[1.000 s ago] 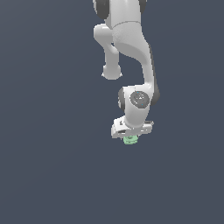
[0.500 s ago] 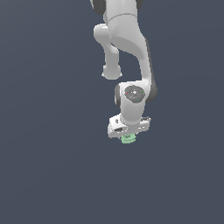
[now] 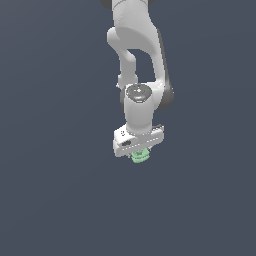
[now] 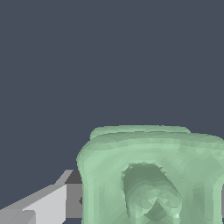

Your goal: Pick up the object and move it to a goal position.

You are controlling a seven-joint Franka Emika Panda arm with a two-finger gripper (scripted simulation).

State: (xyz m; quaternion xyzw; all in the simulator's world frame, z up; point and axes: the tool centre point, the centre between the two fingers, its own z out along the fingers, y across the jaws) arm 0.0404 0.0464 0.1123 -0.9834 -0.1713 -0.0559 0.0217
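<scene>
The gripper (image 3: 138,152) was seen closed on the object (image 3: 140,156), a small pale mint-green lump that was held directly beneath the white hand of the arm (image 3: 138,107). In the exterior view only a sliver of the object was exposed below the hand. In the wrist view the object (image 4: 151,175) was shown large and close, squarish with rounded lobes around a hollow centre, and one grey finger (image 4: 43,203) was pressed against its side.
</scene>
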